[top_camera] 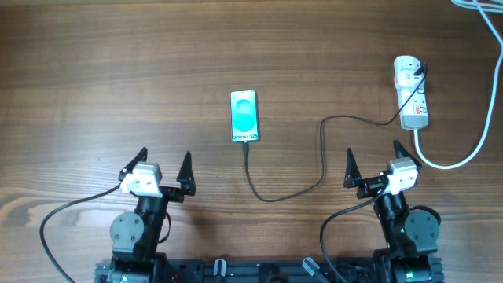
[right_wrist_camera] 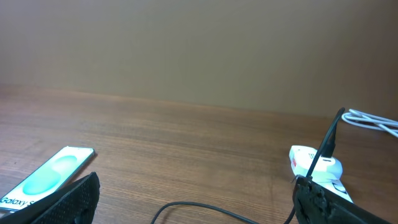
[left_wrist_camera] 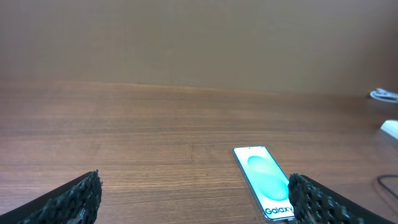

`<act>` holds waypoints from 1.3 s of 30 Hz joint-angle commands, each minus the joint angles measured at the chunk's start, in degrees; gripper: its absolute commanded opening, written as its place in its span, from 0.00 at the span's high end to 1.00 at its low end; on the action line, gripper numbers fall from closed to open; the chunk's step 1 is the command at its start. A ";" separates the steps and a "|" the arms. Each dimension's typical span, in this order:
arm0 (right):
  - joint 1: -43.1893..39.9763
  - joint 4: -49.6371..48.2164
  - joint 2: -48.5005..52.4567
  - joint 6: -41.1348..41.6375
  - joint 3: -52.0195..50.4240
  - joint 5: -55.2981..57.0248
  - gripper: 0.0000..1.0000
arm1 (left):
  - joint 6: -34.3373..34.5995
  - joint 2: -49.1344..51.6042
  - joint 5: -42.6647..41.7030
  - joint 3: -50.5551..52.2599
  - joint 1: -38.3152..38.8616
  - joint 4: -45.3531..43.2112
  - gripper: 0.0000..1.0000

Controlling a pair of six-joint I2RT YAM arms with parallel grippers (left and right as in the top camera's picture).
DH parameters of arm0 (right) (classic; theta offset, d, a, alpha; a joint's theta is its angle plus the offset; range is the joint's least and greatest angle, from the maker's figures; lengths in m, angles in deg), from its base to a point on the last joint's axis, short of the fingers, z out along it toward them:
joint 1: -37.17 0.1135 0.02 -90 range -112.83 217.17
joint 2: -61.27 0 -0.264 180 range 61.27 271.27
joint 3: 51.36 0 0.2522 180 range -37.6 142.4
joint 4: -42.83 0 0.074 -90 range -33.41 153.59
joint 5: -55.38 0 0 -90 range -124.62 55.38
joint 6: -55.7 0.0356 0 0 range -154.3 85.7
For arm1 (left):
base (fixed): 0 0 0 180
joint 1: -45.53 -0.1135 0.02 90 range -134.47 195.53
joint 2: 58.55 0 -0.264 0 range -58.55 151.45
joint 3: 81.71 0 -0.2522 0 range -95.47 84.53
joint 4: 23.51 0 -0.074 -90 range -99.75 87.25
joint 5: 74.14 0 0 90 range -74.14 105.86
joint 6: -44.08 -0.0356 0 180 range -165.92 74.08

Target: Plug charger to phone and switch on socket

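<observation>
The phone (top_camera: 244, 116) lies flat mid-table with a teal-green screen and a white "Galaxy" band. It also shows in the left wrist view (left_wrist_camera: 264, 182) and the right wrist view (right_wrist_camera: 46, 177). The thin black charger cable (top_camera: 322, 149) runs from the phone's near end, loops and reaches the white socket strip (top_camera: 412, 93) at the right back; the strip also shows in the right wrist view (right_wrist_camera: 314, 163). The cable's tip sits at the phone's near edge. My left gripper (top_camera: 156, 169) is open and empty near the front left. My right gripper (top_camera: 376, 163) is open and empty near the front right.
A thicker white lead (top_camera: 471, 153) curves from the strip toward the right edge and back corner. The arms' own black cables (top_camera: 59, 216) trail at the front. The wooden table (top_camera: 118, 79) spreads behind.
</observation>
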 commanded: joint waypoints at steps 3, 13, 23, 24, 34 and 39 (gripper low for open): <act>-0.39 -0.17 -0.61 0.98 -0.07 0.92 0.00 | -5.01 -0.57 0.96 0.28 -1.88 0.46 0.00; -0.39 -0.17 -0.61 0.98 -0.07 0.92 0.00 | -5.22 -0.57 3.37 0.28 -2.62 0.39 0.00; -0.39 -0.17 -0.61 0.96 -0.07 0.92 0.00 | -5.05 -0.57 4.15 0.28 -3.80 0.33 0.00; -0.39 -0.17 -0.61 0.96 -0.07 0.92 0.00 | -5.07 -0.57 4.02 0.28 -3.78 0.33 0.00; -0.39 -0.17 -0.61 0.96 -0.07 0.92 0.00 | -6.73 -0.57 2.67 0.28 -3.78 0.37 0.00; -0.39 -0.17 -0.61 0.98 -0.07 0.92 0.00 | -6.69 -0.57 2.23 0.28 -3.78 0.31 0.00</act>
